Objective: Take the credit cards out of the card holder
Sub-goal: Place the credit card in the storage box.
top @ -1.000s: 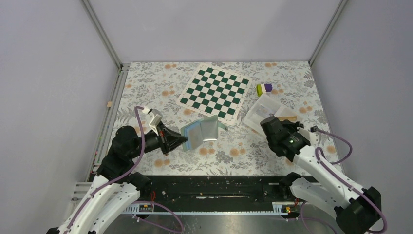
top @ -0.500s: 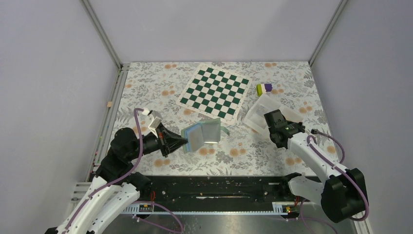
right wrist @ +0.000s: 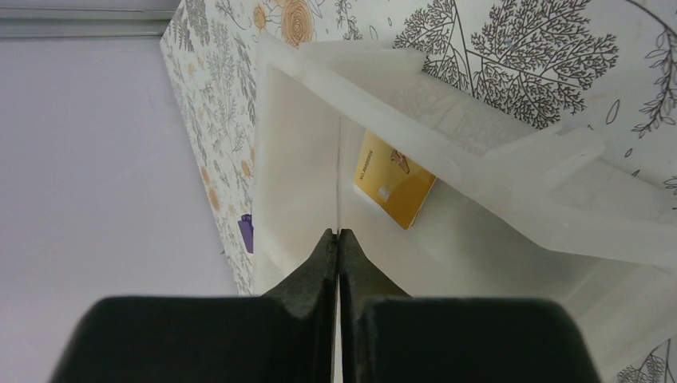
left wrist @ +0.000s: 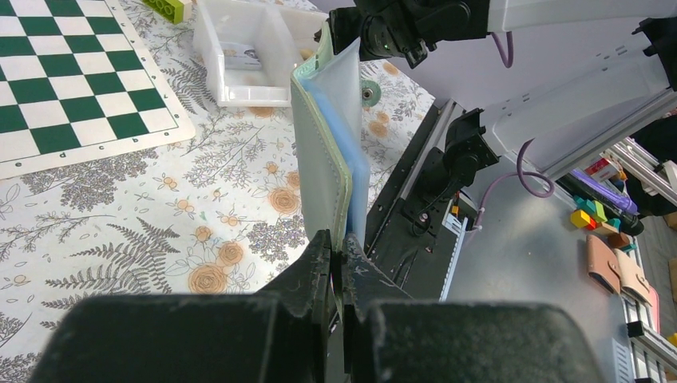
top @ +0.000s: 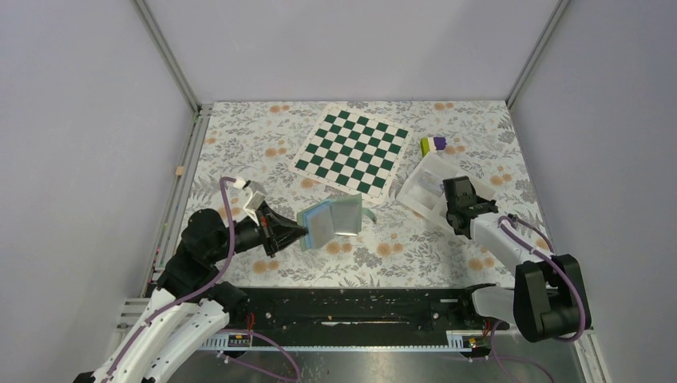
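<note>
Firmly, left gripper (left wrist: 339,246) pinched the holder (left wrist: 321,148); right gripper (right wrist: 338,239) jaws squeezed 1 edge-on card (right wrist: 339,175) over tray (right wrist: 479,152).

You are looking at a card holder (left wrist: 319,136) of soft, matt, leather-like stuff. Its pale green outside is stitched along the edge, and its blue inside looks smoother. The left gripper (left wrist: 339,243) pinching it has dull black plastic fingers, and so does the right gripper (right wrist: 337,235). Between the right fingers you see only the thin whitish edge of a pale card (right wrist: 339,175), stiff like plastic. The orange-yellow card (right wrist: 395,179) is smooth plastic with a faint sheen. The tray (right wrist: 447,136) around it is frosted, half-clear white plastic. The tablecloth (top: 239,152) looks matt and printed. The chequered mat (top: 351,152) is thin, flat and smooth; you cannot tell paper from vinyl. The block (top: 433,144) is shiny plastic.
</note>
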Robot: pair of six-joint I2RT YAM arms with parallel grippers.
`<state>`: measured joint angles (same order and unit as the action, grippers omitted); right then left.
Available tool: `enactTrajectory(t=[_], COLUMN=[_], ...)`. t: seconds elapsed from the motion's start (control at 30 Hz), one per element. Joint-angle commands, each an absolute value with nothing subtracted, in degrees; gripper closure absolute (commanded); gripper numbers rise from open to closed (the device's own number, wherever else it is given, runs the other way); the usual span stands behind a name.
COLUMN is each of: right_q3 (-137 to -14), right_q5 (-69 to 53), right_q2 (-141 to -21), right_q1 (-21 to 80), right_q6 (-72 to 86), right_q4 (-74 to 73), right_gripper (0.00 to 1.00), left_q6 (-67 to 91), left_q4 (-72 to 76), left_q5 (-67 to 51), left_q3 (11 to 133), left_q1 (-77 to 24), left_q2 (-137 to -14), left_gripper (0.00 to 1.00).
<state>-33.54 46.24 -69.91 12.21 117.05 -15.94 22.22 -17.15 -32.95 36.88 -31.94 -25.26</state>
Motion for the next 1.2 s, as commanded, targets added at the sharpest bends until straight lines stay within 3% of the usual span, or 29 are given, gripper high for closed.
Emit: enactTrajectory(t=[0.0,0.83,0.97,1.17], right_q3=[-35.0,-32.2,-32.8,-33.1], right_q5=[45.0,43.7,42.4,41.0], right_q2=[-72.3,-81.4,-81.9,-81.3], right_q1=[10.9,8.0,7.3,6.9], right_q6=[125.1,126.5,126.4,125.3], right_q4=[-11.9,-0.6,-0.6,-0.6], right_gripper=[1.00,1.00,0.81,0.63], left_q6=[20.7,18.4,18.4,18.1], left_q4=[-14.8,-16.7,-16.8,-17.0], left_q5=[-33.8,-31.7,-31.6,-31.4], left_q3=[37.8,38.7,38.7,38.8], left_q1=[-32.5,-34.7,-34.8,-35.2], left_q2=[-25.7,-26.4,-26.4,-26.4], left_gripper=[1.00,1.00,1.00,1.00])
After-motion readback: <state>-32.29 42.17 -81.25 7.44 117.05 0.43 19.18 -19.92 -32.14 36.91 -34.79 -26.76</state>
